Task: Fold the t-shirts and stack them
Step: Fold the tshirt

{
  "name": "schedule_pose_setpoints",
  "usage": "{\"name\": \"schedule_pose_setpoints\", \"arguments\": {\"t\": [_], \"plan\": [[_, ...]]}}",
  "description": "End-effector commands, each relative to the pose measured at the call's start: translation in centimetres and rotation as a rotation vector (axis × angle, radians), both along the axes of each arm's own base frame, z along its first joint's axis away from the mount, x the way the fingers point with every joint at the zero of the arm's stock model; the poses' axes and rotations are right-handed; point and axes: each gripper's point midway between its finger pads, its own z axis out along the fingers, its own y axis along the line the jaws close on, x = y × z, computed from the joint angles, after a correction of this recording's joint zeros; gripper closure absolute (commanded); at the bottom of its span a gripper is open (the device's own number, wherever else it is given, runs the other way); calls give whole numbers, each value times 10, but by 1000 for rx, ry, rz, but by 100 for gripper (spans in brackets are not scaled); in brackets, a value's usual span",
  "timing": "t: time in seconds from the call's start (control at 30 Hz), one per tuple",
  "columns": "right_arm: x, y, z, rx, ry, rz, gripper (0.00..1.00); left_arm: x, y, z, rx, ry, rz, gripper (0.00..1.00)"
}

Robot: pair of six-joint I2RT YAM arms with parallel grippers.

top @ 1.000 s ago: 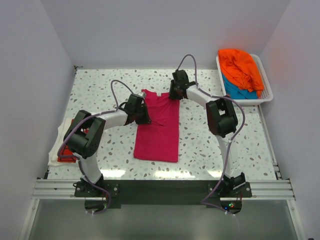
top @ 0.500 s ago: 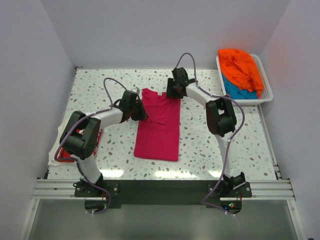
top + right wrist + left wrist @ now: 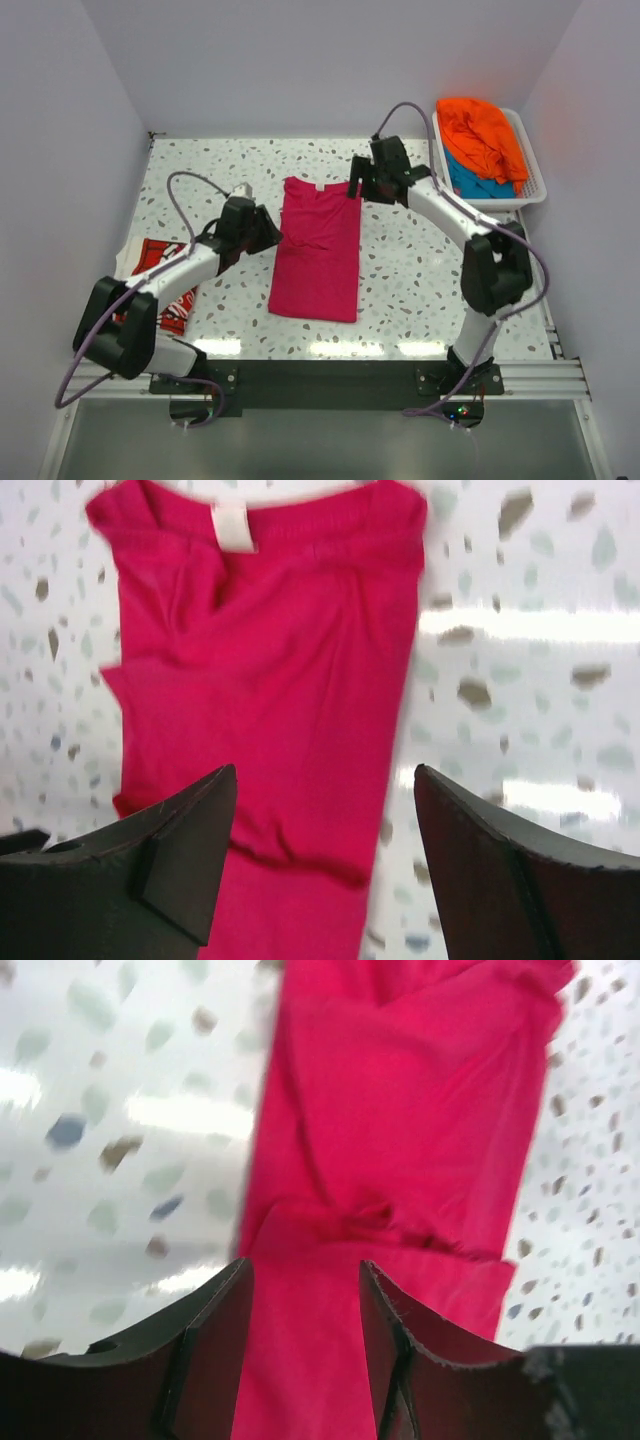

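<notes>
**A:** where's the pink shirt (image 3: pixel 318 250) right now?

**B:** flat in the middle of the table (image 3: pixel 420 270), folded into a long strip with the collar at the far end. Left gripper (image 3: pixel 266 231) hangs over its left edge, fingers spread, pinching nothing. Right gripper (image 3: pixel 356 188) is at the collar's right corner, fingers wide apart and empty too.

**A:** and the rest?

**B:** red shirt (image 3: pixel 152 256) lies at the left edge, partly under the left arm. Orange shirt (image 3: pixel 480 130) is piled on the teal shirt (image 3: pixel 475 184) in the basket (image 3: pixel 532 188), far right.

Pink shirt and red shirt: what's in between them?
The left gripper and its arm, over speckled table, lie between the pink shirt and red shirt. The top view shows it.
</notes>
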Motion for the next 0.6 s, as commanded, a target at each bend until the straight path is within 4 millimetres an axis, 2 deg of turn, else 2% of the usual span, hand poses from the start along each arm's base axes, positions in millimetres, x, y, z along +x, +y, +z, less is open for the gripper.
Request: {"name": "schedule_pose_setpoints", "arguments": {"t": [0.0, 0.03, 0.07, 0.1, 0.13, 0.2, 0.23, 0.3, 0.33, 0.4, 0.43, 0.57], "plan": [[-62, -3, -6, 51, 43, 8, 25, -43, 25, -26, 58, 66, 92, 48], [-92, -11, -18, 51, 79, 1, 26, -53, 20, -19, 43, 40, 70, 48], [-108, -12, -21, 58, 86, 5, 26, -69, 24, -34, 57, 69, 60, 48], [-126, -4, -25, 78, 93, 18, 26, -79, 25, -37, 61, 78, 55, 48], [-154, -11, -36, 80, 117, 21, 26, -85, 25, -32, 56, 55, 48, 48], [-186, -1, -45, 98, 136, 56, 26, -106, 27, -43, 79, 74, 33, 48], [-205, -5, -54, 116, 162, 41, 26, -110, 25, -37, 58, 50, 23, 48], [-226, 0, -59, 156, 184, 33, 27, -123, 25, -44, 41, 67, 15, 48], [-239, -5, -71, 152, 211, 24, 28, -127, 23, -40, 29, 59, 6, 48], [-251, 0, -66, 208, 206, 15, 28, -135, 27, -45, 44, 79, 27, 50], [-259, -2, -72, 210, 223, 12, 28, -140, 25, -44, 45, 80, 27, 50], [-278, 10, -75, 255, 247, 24, 29, -153, 32, -53, 57, 119, 74, 53]]}}
